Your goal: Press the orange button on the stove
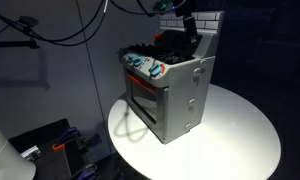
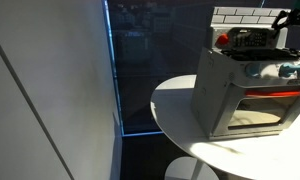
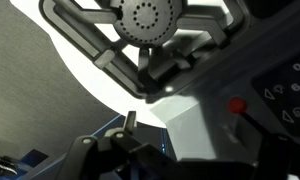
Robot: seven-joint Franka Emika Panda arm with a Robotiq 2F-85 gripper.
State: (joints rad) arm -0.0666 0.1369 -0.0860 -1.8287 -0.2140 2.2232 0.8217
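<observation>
The claw [image 1: 187, 28] is dark and blurred above the stove [image 1: 172, 90]; jaws unreadable.

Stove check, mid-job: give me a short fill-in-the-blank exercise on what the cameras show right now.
1. The small grey toy stove stands on a round ____ table.
2. Its back wall carries a ____ pattern.
3. In an exterior view the tool hangs ____ the stove.
4. In the wrist view the tiny round red-orange button lies lower ____ of the round black burner.

Missing words: white; brick; above; right.
</observation>
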